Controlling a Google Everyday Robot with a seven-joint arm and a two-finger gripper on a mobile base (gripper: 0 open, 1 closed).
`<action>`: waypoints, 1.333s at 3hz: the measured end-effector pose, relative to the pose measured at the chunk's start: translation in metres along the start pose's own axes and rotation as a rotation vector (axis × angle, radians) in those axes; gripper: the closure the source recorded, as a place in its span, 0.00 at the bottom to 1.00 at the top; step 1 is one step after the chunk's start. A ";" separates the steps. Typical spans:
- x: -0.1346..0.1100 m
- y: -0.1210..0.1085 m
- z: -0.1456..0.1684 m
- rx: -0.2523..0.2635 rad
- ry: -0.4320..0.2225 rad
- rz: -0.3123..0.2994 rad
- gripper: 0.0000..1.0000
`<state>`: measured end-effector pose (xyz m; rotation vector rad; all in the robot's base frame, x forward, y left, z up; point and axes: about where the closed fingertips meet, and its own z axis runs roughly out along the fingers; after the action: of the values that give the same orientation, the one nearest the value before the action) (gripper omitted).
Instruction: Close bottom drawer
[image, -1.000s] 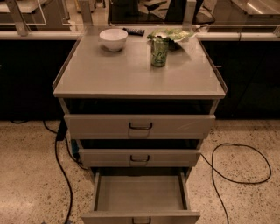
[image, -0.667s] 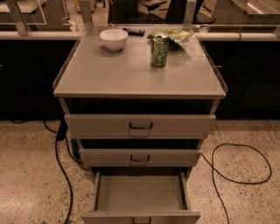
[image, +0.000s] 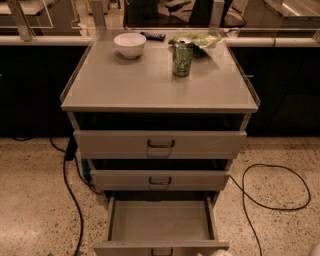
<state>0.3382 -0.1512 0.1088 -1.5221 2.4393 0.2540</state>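
The bottom drawer (image: 160, 222) is the lowest of three grey-beige drawers and stands pulled far out, its flat tray empty. Its low front panel (image: 161, 247) with a small dark handle (image: 161, 251) lies at the lower edge of the view. The middle drawer (image: 160, 179) and the top drawer (image: 160, 144) above it are both closed. Only a small pale tip of my gripper (image: 219, 252) shows, at the bottom edge just by the right end of the bottom drawer's front panel.
On the cabinet top (image: 150, 90) stand a white bowl (image: 130, 45), a green can (image: 183, 59) and a crumpled bag (image: 199, 40). Black cables lie on the speckled floor at the left (image: 70, 195) and the right (image: 270, 190). Dark counters stand on both sides.
The cabinet and drawers have not moved. A small pale tip has come into view at the bottom edge by the bottom drawer's front.
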 end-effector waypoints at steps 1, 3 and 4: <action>-0.020 -0.019 0.000 0.009 0.004 0.009 0.00; -0.064 -0.049 0.003 0.052 0.007 0.049 0.00; -0.064 -0.049 0.003 0.052 0.007 0.049 0.00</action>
<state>0.4094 -0.1164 0.1246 -1.4455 2.4705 0.1935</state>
